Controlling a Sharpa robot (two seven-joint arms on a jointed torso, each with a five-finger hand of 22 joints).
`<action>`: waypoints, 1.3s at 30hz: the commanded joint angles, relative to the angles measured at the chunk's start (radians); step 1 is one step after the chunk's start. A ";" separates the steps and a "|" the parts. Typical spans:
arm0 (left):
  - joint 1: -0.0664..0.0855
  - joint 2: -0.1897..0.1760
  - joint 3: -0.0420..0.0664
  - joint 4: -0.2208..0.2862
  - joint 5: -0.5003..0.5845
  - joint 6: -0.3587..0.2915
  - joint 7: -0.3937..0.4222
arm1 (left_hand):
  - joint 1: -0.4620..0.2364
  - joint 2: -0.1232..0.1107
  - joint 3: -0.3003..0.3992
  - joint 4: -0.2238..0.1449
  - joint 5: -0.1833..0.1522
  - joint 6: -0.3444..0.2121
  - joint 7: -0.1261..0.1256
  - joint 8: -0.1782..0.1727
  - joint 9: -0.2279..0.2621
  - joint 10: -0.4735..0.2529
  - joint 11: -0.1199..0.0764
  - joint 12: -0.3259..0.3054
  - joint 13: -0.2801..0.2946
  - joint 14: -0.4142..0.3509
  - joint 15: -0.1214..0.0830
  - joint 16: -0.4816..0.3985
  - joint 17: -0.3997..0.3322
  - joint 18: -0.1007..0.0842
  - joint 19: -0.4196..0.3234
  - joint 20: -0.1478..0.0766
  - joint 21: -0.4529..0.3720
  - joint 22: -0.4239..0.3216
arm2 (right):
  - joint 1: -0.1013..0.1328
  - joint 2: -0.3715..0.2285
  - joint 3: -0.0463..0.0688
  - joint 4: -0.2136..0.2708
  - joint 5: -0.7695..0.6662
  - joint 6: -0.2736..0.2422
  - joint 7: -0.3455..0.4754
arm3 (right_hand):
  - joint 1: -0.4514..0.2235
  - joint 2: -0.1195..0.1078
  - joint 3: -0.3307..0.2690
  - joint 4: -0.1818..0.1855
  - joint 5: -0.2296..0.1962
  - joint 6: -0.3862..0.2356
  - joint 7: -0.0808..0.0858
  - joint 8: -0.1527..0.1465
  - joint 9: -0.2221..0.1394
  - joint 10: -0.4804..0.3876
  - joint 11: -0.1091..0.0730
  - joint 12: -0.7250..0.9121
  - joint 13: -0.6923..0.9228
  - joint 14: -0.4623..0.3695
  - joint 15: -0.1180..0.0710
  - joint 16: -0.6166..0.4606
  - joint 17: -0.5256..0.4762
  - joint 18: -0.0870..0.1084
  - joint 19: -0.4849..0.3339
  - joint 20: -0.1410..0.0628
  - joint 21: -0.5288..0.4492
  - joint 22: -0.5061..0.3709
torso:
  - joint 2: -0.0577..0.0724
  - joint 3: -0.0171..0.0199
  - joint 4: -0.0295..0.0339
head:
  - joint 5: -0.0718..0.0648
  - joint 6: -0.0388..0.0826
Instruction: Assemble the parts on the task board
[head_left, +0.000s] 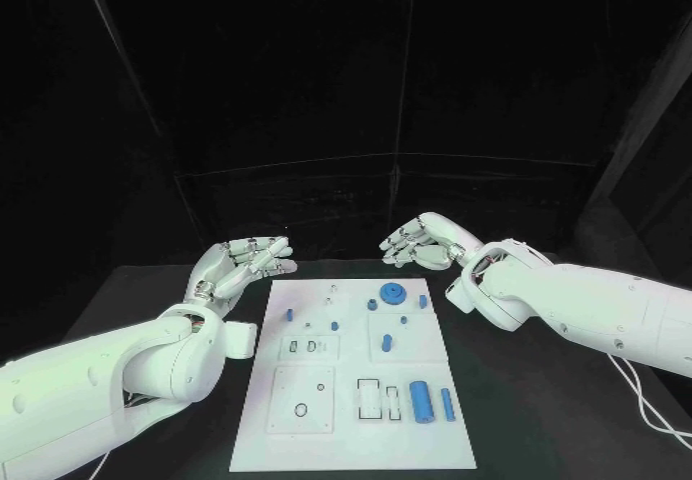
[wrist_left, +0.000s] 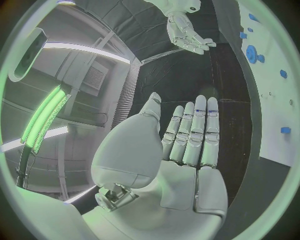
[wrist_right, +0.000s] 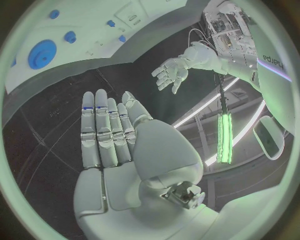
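Left robot hand (head_left: 248, 258): hovering open at left centre of the head frame, just beyond the board's upper left corner, fingers lightly curled and apart, holding nothing; in the left wrist frame (wrist_left: 187, 145) lying flat with fingers straight and side by side.
Right robot hand (head_left: 420, 243): hovering open at upper centre right of the head frame, past the board's far edge, fingers loosely bent, gripping nothing; in the right wrist frame (wrist_right: 112, 135) stretching out flat and empty.
Task board (head_left: 320, 440): lying flat in the lower middle of the head frame, between the two arms, long side running toward the bottom edge.
Blue gear wheel (head_left: 391, 292): sitting near the board's top edge, right of centre; showing as a large blue disc at upper left of the right wrist frame (wrist_right: 42, 53).
Blue cylinder (head_left: 421, 401): lying on the board at lower right, a thinner blue rod (head_left: 447, 403) resting just beside it on the right.
Small blue pegs: dotting the upper half of the board, one at the left (head_left: 289, 314), one at the centre (head_left: 335, 325), one longer piece (head_left: 387, 344) lower right of them.
Black ring (head_left: 300, 410): lying on the square panel at the board's lower left.
Surface (head_left: 519, 420): lying black under the board, reaching both sides of the head frame.
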 joint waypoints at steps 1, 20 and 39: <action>0.008 -0.009 0.001 0.028 -0.023 0.050 -0.006 | 0.000 0.007 -0.004 -0.004 -0.006 0.010 0.001 -0.006 -0.001 0.009 0.000 -0.006 0.001 0.010 0.000 -0.008 0.002 0.007 0.010 0.000 -0.007 -0.003 | 0.010 0.007 0.013 0.003 -0.292 0.095 -0.165 | -0.011 -0.038 0.009 -0.011 0.021 0.049 -0.022 -0.029 -0.002 0.083 -0.031 -0.045 0.000 0.191 -0.054 0.081 0.076 0.009 0.124 -0.068 0.143 0.071 | 0.037 -0.0049 0.0033 | -0.012 0.010; 0.018 -0.004 0.001 0.052 -0.024 0.093 -0.010 | -0.022 0.013 -0.030 0.000 -0.031 0.013 0.006 -0.021 -0.002 0.012 0.004 -0.027 0.000 0.014 0.003 -0.033 0.004 0.006 0.014 0.002 -0.021 -0.015 | 0.020 0.076 0.032 -0.032 -0.575 0.226 -0.308 | -0.052 -0.074 0.037 -0.011 -0.047 0.034 -0.019 -0.039 -0.002 0.013 -0.025 -0.059 0.001 0.217 -0.054 0.642 0.551 0.009 0.169 -0.074 0.439 0.244 | 0.100 -0.0136 0.0128 | -0.017 0.012; 0.018 0.008 0.001 0.045 -0.024 0.106 -0.017 | -0.022 0.013 -0.030 -0.001 -0.031 0.013 0.005 -0.021 -0.002 0.012 0.004 -0.028 0.000 0.014 0.003 -0.034 0.004 0.006 0.015 0.002 -0.022 -0.015 | 0.020 0.127 0.032 -0.061 -0.601 0.296 -0.321 | -0.059 -0.075 0.059 -0.009 -0.015 0.012 -0.008 -0.038 -0.001 -0.022 -0.013 -0.054 0.003 0.207 -0.045 0.893 0.806 -0.004 0.166 -0.054 0.627 0.423 | 0.120 -0.0161 0.0177 | -0.016 0.014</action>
